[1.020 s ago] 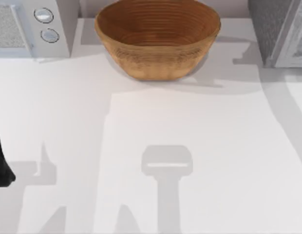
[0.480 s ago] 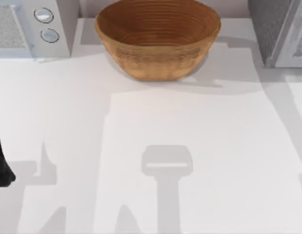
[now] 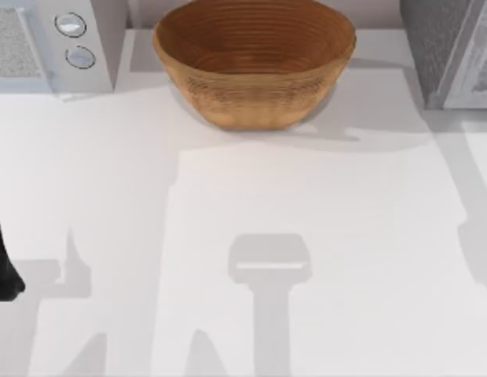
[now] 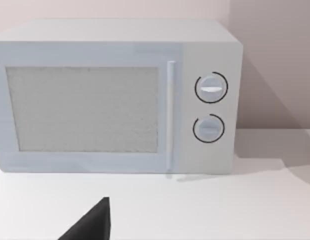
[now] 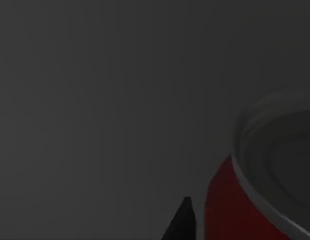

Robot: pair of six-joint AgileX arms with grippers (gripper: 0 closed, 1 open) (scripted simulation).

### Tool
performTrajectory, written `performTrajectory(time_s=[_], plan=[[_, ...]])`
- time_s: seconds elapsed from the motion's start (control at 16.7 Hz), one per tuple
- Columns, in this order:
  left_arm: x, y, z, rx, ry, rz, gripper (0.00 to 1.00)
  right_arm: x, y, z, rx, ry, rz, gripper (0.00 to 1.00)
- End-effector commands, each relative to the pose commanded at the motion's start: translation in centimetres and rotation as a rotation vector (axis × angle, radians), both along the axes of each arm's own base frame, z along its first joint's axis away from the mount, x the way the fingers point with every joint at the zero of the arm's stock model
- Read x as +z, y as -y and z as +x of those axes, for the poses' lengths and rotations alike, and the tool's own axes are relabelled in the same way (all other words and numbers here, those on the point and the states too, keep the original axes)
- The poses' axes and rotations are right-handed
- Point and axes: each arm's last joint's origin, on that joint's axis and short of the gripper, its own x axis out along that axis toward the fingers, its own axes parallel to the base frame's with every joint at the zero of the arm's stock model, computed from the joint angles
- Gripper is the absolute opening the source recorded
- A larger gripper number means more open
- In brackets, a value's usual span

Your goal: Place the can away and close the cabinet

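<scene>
Top view bright, even; table [image 3: 346, 236] carries soft grey arm shadows, bowl [image 3: 254, 59] shadow falls toward right edge. Left wrist view bright. Right wrist view dark.

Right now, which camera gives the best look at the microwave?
The left wrist view: the microwave faces it whole, door, handle and both dials. The top view catches just its corner with the dials at the table's back left.

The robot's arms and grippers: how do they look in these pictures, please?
Little shows. The left arm is a plain black shape at the table's left edge. A black pointed fingertip sits in the left wrist view, and another black fingertip in the dark right wrist view. No cables or markings are visible.
</scene>
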Motion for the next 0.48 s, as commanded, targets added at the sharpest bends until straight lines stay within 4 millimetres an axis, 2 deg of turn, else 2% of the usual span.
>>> performTrajectory(time_s=[0.24,0.48], plan=[[0.0,0.0,0.0,0.000,0.000,0.000,1.00,-1.0,0.2,2.0,0.004,-0.011,0.002,0.00],[0.0,0.0,0.0,0.000,0.000,0.000,1.00,-1.0,0.2,2.1,0.004,-0.012,0.002,0.00]])
